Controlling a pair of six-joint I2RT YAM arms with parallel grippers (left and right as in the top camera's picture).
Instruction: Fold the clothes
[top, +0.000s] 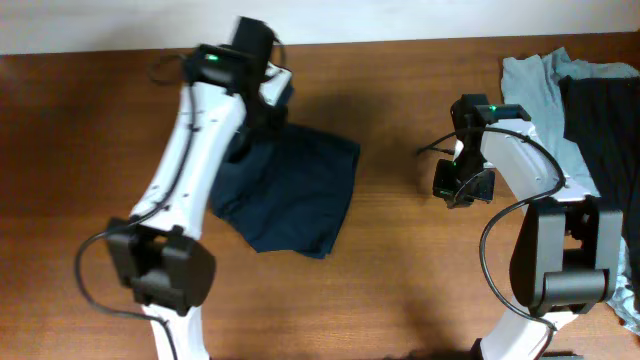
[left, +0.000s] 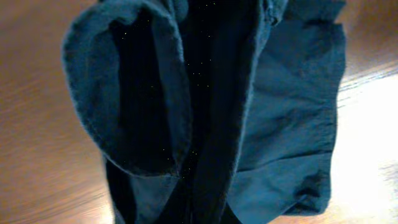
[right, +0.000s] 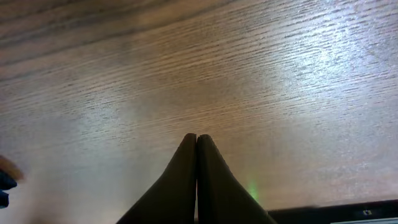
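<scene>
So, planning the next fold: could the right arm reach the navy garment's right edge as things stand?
Probably yes: only bare table lies between the right claw and the navy garment, though the claw is shut.

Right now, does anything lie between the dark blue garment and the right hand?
No. In the overhead view, only bare wooden table separates the dark blue garment from the right hand; nothing lies on that stretch.

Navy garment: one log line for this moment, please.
left gripper: at navy garment edge, jaws hidden | right gripper: shut, empty, above table
</scene>
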